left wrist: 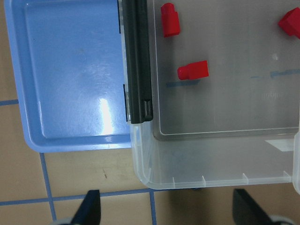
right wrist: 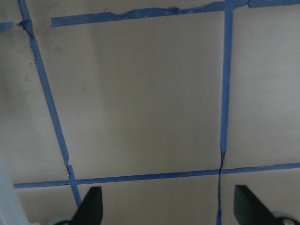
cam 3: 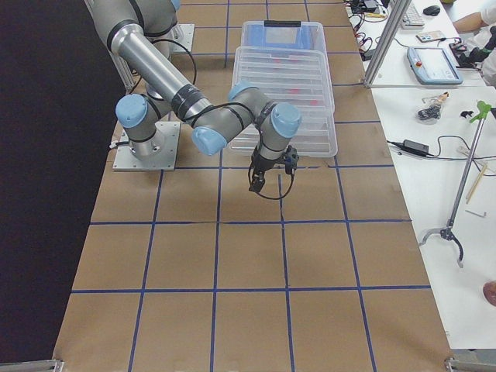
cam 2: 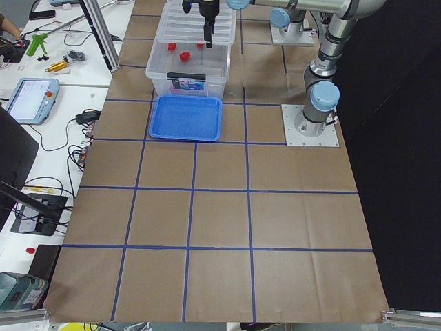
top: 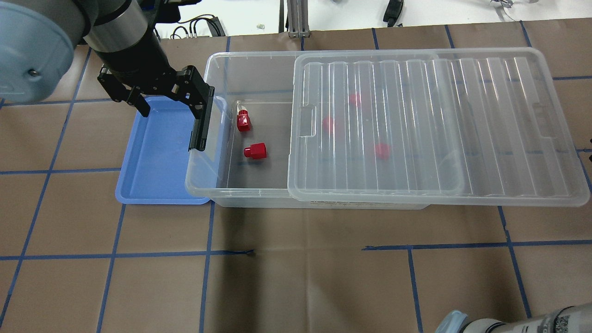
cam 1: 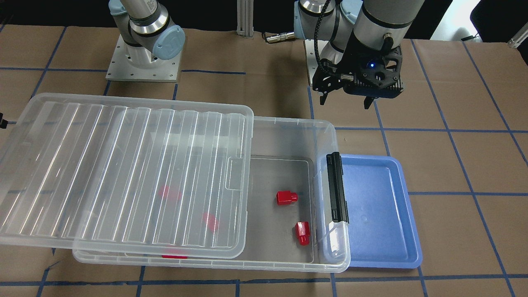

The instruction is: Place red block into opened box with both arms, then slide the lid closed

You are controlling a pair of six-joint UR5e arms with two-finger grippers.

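Left gripper [cam 1: 345, 102] and right gripper [right wrist: 168, 206] empty, lid [cam 1: 123, 173] half open.
Your left one hangs wide open by the box's [cam 1: 288, 123] latch end; the right, equally spread, is over bare table [right wrist: 140, 93]. Red blocks [cam 1: 286, 197] lie inside the box, two uncovered. The lid overhangs the opposite end. Probably light, slick, bendy: push its short edge flat, don't pinch.

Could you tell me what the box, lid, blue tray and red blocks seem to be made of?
The box and lid: clear, glossy plastic by the look; the red blocks show through them, and the lid's ridges catch glare. The blue tray: opaque smooth plastic, with a soft light reflection in the left wrist view. The blocks: probably opaque moulded plastic, slightly shiny.
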